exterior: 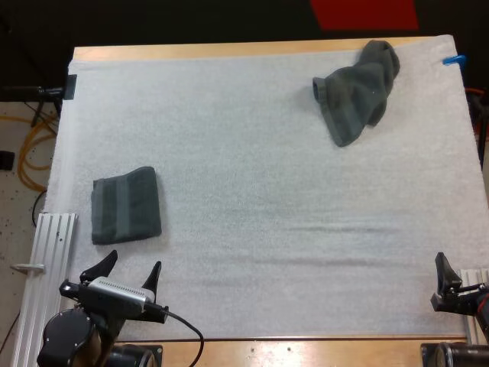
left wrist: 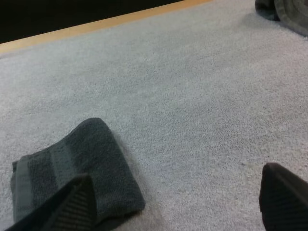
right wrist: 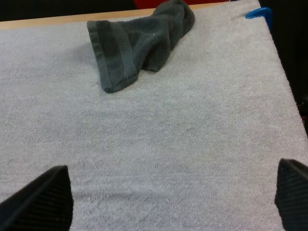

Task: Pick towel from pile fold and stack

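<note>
Risk sits in the reach: left fingers [exterior: 105, 264] and right fingers [right wrist: 45, 197] gape empty at the near edge of the surface [exterior: 252, 191], the crumpled towel [exterior: 357, 90] lies far right, and a shallow pinch could snag one layer.

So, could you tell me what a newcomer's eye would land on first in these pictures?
Probably the crumpled towel, a dark heap near the far right corner of the white mat. Next comes the folded towel, lying flat near the mat's left edge, just ahead of the open left gripper. The right gripper is open too, at the near right edge, well short of the heap.
</note>
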Robot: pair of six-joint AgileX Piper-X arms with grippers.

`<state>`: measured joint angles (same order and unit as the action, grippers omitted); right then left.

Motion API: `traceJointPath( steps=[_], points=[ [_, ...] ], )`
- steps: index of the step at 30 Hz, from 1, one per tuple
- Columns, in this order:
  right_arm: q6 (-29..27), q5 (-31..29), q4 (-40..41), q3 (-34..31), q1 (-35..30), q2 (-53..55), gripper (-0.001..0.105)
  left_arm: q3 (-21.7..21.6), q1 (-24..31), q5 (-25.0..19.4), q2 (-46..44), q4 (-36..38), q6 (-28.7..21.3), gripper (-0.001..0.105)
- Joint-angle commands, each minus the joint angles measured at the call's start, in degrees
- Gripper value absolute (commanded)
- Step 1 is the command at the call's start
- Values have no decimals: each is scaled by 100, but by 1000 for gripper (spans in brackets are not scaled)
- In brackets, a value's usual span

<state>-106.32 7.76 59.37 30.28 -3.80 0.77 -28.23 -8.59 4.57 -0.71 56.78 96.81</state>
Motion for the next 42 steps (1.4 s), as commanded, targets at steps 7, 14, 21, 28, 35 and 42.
traceJointPath(
  steps=[7, 14, 21, 28, 35, 42],
  points=[
    [-12, -10, -76, -21, -2, 171, 82, -14, -15, 28, -772, -128, 116, 67],
    [252, 317, -6, 334, -2, -435, 82, -338, -15, 616, -133, -145, 115, 67],
    [251, 1080, -7, 1211, -2, -1697, 82, -1183, -15, 1602, 1390, -656, 107, 67],
    [236, 1923, -188, 1914, -2, -2928, 82, -1949, -15, 2520, 2921, -908, 68, 67],
    [224, 1941, -1248, 2358, 7, -4219, 82, -2227, -170, 2744, 3707, -1291, 68, 67],
    [400, 1431, -2237, 2959, 29, -6199, 82, -2226, -169, 2744, 4013, -1341, 68, 67]
  ],
)
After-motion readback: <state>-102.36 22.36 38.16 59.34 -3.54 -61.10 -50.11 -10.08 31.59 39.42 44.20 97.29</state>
